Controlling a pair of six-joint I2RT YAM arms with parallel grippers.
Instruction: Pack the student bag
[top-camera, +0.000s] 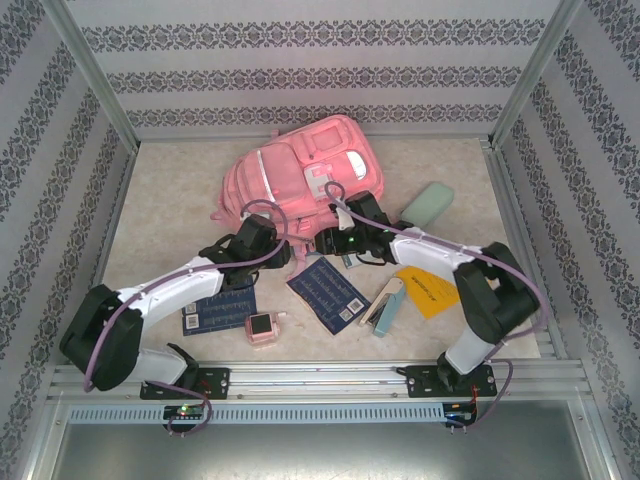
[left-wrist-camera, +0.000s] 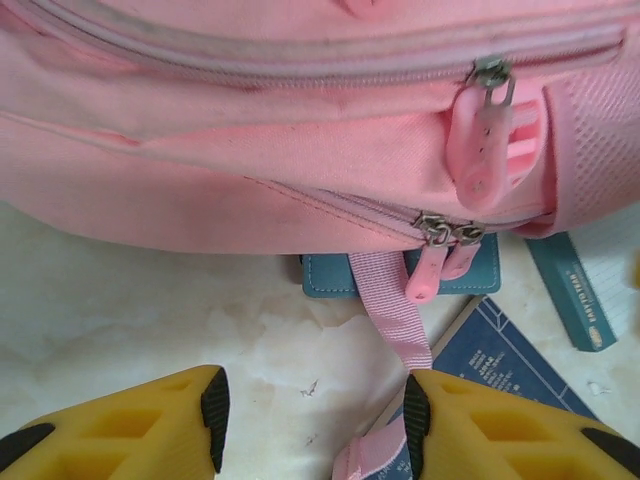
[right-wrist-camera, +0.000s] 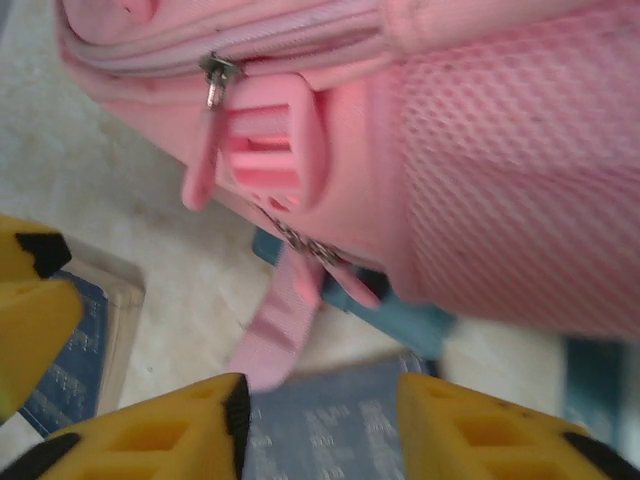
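Left claw (left-wrist-camera: 315, 405) is about half open with nothing in it, right claw (right-wrist-camera: 320, 415) same deal, both parked just in front of the student bag (top-camera: 300, 170) lying upper centre of the top view. Its two zip pulls (left-wrist-camera: 440, 232) sit together, so can't tell what's inside. A teal booklet (left-wrist-camera: 400, 275) pokes out from under its edge.

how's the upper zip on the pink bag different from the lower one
The upper zip has one slider with a broad pink pull; the lower zip has two sliders meeting, with slimmer pulls. The upper runs nearly level, the lower slants down. Both are on the student bag, with metal sliders.
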